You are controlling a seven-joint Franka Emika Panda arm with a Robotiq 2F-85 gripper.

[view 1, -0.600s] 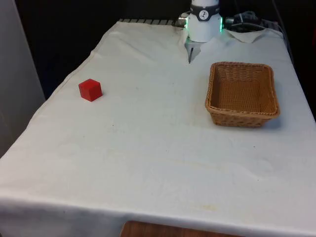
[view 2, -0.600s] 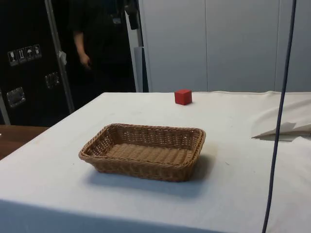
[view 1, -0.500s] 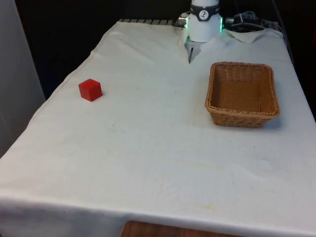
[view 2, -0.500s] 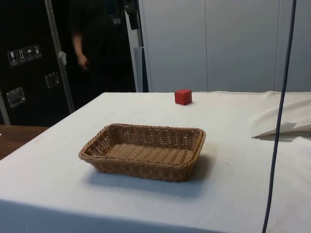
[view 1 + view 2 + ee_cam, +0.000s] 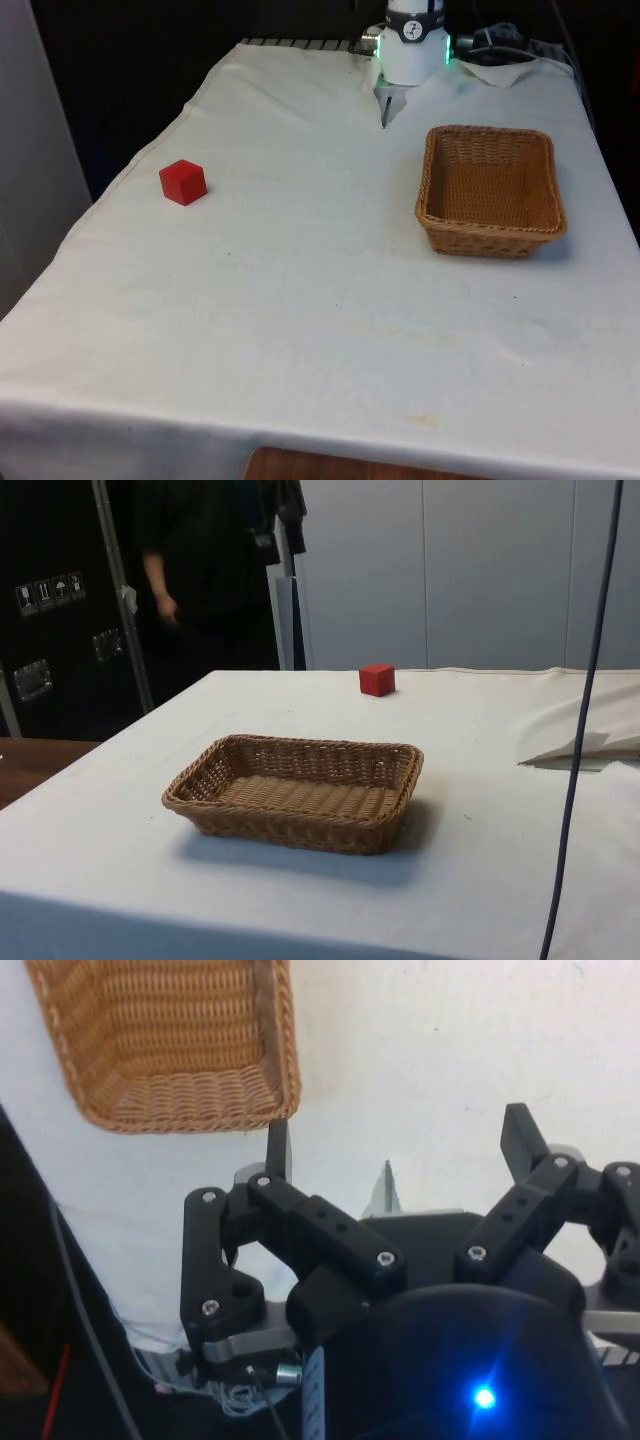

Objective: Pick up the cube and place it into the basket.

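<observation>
the gripper (image 5: 400,1145) is spread wide, holding nothing, high above the table. the cube (image 5: 183,182) sits well apart from the basket.

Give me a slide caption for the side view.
Empty wicker basket in front, red cube far behind on the white cloth.

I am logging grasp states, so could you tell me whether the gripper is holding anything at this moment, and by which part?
Nothing is held. The gripper is open with only white cloth between its fingers; the red cube sits alone on the table, and the basket is empty.
</observation>
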